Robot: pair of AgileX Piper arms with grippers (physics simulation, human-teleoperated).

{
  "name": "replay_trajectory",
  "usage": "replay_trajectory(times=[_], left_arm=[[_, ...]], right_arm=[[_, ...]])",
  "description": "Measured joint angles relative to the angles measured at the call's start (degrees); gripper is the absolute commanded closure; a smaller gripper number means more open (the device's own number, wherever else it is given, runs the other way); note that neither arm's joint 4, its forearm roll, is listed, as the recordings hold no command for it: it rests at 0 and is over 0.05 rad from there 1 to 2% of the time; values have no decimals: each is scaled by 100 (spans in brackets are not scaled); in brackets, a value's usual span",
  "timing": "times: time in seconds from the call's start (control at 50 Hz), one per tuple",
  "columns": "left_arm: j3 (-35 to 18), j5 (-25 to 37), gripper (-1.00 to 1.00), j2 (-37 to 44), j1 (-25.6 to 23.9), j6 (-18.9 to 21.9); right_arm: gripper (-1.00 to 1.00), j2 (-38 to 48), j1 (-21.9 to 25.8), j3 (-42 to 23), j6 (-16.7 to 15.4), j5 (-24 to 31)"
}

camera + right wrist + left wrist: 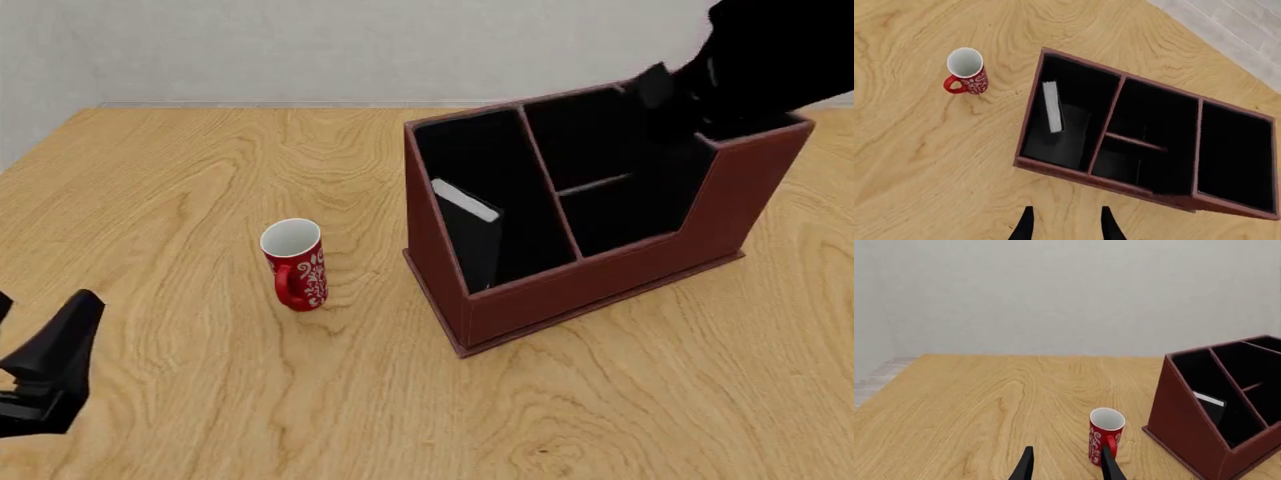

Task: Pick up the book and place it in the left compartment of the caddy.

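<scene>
The black book (pixel 471 226) with white page edges stands leaning inside the left compartment (pixel 490 165) of the red-brown caddy (pixel 587 292). It also shows in the right wrist view (pixel 1051 106) and the left wrist view (pixel 1209 403). My right gripper (pixel 1066 225) is open and empty, held high over the caddy (pixel 1054 168); in the front view the right arm (pixel 767 55) hangs over the caddy's tall end. My left gripper (pixel 1067 467) is open and empty, low over the table's near left (pixel 56 355), short of the mug.
A red mug (pixel 296 265) with a white pattern stands upright on the wooden table (pixel 200 160), left of the caddy; it also shows in the left wrist view (pixel 1105 435) and the right wrist view (pixel 967 70). The caddy's two middle sections and tall end section hold nothing.
</scene>
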Motion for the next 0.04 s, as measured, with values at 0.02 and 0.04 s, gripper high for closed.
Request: replay_trajectory(times=[0.02, 0.04], left_arm=[[1, 6, -100, 1, -5, 8], [3, 11, -100, 3, -12, 16]], right_arm=[[-100, -61, -3, -8, 56, 1], [-100, -129, 1, -7, 115, 1]])
